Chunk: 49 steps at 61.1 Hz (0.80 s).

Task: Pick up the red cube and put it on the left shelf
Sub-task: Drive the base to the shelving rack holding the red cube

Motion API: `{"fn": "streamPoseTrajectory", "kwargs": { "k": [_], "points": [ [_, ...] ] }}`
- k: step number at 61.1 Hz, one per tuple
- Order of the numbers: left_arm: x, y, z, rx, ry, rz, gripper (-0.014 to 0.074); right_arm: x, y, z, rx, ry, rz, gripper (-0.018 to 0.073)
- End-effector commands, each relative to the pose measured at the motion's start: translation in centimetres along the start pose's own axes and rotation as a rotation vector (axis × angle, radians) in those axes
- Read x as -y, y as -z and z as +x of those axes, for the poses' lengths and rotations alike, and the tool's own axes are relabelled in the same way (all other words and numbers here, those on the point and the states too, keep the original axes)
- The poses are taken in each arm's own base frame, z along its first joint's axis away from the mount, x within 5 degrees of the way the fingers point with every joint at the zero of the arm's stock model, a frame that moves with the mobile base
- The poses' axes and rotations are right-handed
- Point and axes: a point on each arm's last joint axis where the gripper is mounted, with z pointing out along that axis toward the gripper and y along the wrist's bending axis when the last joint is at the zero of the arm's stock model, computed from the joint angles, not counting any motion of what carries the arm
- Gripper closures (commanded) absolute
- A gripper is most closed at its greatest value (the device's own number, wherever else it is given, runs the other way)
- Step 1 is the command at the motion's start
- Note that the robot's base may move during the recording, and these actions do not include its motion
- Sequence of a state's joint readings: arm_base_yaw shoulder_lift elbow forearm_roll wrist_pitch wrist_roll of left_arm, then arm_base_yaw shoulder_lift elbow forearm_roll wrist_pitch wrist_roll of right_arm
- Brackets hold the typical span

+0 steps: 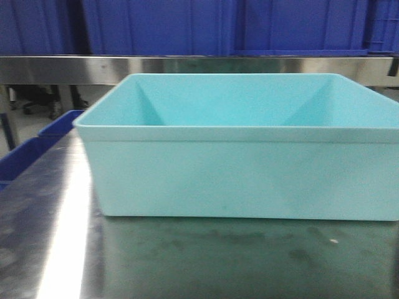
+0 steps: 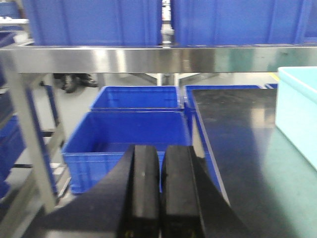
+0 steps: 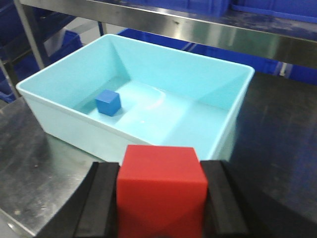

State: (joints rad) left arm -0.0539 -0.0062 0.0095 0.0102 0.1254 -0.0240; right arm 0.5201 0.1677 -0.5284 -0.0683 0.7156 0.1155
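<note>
Pinching red cube [image 3: 161, 191], right hand [image 3: 162, 198] — left hand [image 2: 161, 168] pressed together — teal tub [image 3: 59, 111] holding 1 blue cube [image 3: 108, 103].

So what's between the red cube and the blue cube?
The teal tub's near wall, in the right wrist view: blue cube inside, red cube outside.

Jaws clamp red cube [image 3: 161, 191], teal tub [image 3: 64, 119] beyond.

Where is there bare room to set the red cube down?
Bare steel tabletop in front of the teal tub; tub floor right of the blue cube; the open blue crate left of the table. Crowded: the left shelf, lined with blue crates.
</note>
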Motion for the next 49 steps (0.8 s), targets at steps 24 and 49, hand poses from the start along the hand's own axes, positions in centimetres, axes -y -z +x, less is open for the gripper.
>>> {"fn": "streamPoseTrajectory", "kwargs": {
  "k": [24,49],
  "points": [
    [0.03,0.02,-0.08,0.078,0.005,0.007,0.0495,-0.04,0.37,-1.39,0.101,0.014,0.0,0.0405],
    [0.03,0.02,-0.08,0.078,0.005,0.007,0.0495,-0.04,0.37,-1.4,0.102,0.014,0.0,0.0405]
  ]
}}
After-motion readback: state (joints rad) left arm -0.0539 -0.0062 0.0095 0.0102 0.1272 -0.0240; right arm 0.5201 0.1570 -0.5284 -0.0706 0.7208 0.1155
